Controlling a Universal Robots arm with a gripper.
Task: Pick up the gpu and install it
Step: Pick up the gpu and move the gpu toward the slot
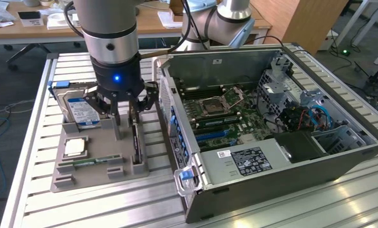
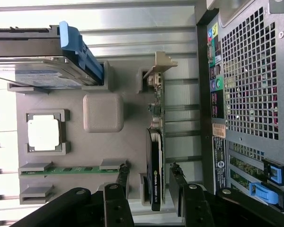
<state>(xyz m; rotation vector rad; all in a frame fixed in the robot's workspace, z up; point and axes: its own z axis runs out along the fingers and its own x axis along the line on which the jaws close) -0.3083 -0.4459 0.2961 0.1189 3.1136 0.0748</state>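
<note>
My gripper (image 2: pixel 150 176) stands released, partly open, with one finger (image 2: pixel 123 176) on each side of the gpu (image 2: pixel 155 156), seemingly apart from it. The gpu stands on edge in the gray tray (image 2: pixel 130 142), beside the computer case (image 2: pixel 246 71). I judge this as the pick-up approach; closing calls for a centred, square grip. I can read the lettering on the cooler.

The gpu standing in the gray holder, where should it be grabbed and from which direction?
Pinch the gpu across its two flat faces near the upper long edge, coming straight down. It stands on edge in slots of the gray holder, so its top and faces are free. The open end effector hangs over it, a finger to each side.
</note>
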